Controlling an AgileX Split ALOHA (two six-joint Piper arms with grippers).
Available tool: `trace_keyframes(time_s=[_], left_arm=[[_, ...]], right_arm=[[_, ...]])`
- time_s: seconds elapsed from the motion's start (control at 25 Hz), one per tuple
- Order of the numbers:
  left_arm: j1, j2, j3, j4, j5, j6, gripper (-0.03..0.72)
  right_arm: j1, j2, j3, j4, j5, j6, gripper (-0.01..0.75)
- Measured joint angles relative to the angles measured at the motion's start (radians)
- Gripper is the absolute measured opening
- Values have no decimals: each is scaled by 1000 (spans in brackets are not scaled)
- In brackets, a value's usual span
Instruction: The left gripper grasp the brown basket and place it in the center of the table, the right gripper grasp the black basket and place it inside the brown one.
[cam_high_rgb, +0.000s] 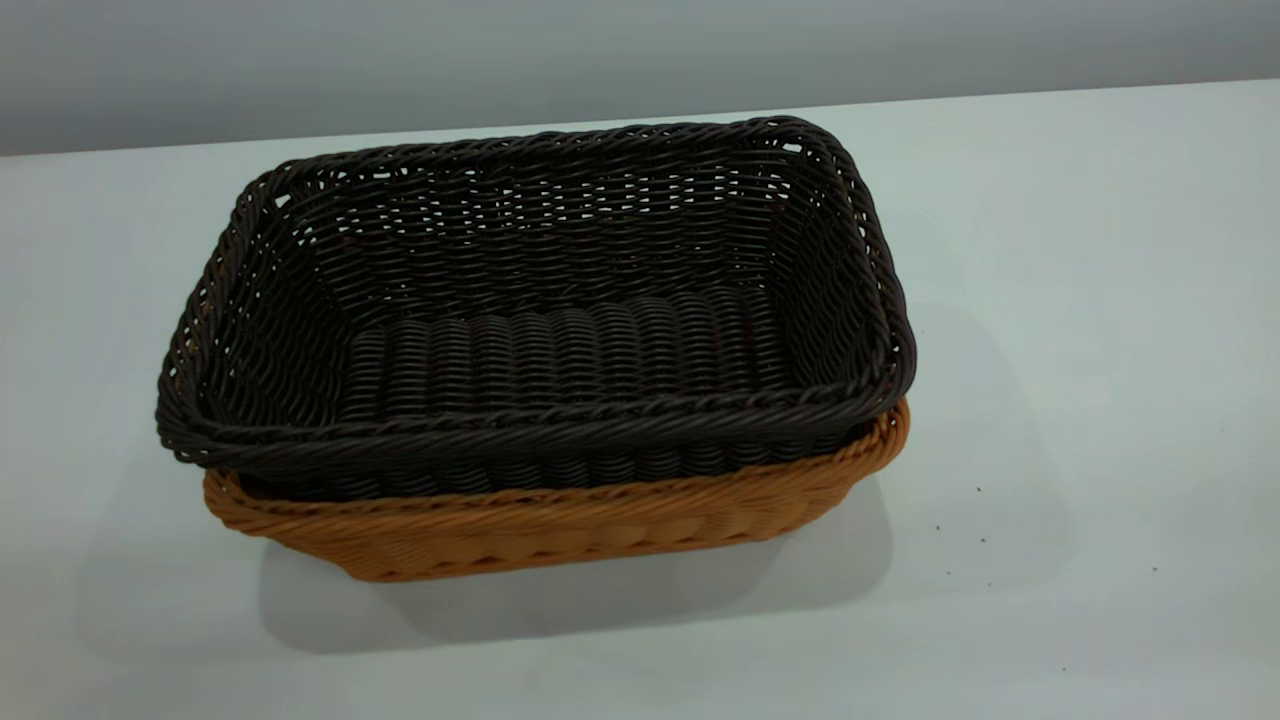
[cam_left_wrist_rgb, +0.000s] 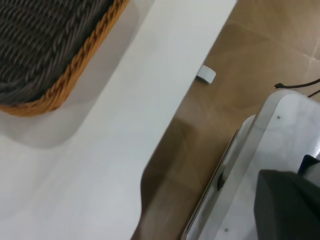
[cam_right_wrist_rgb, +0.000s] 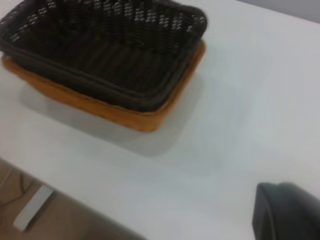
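The exterior view shows the black basket (cam_high_rgb: 560, 300) sitting inside the brown basket (cam_high_rgb: 560, 525). The two are nested together near the middle of the white table (cam_high_rgb: 1080, 300). The black basket does not sink all the way down. Its braided rim sticks up above the brown rim, and it hangs out a little past the brown one on the left side. Only the front wall and the right corner of the brown basket can be seen under it. The black basket has nothing in it. A soft shadow lies on the table around the pair, and a few tiny dark specks dot the table at the right. No arm shows in this view.

The left wrist view looks down past the table edge. A corner of the two baskets shows there, with the brown rim (cam_left_wrist_rgb: 75, 70) wrapped around the dark weave (cam_left_wrist_rgb: 40, 35). Beyond the table edge is a brown floor (cam_left_wrist_rgb: 250, 40) and a white base plate (cam_left_wrist_rgb: 280, 150). A dark part of the left claw (cam_left_wrist_rgb: 287, 205) shows in one corner, well apart from the baskets. I cannot tell if it is released or clenched.

The right wrist view sees both baskets from far off. A dark bit of the right claw (cam_right_wrist_rgb: 285, 212) shows in the corner, over bare table. I cannot tell its state either.
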Motion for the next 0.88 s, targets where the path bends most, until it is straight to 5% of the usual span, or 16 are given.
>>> trace_keyframes(time_s=[0.88], left_arm=[[1,-281,12,7,-8,-21,-1]], right_arm=[[0,-71,22,5,-21,27,1]])
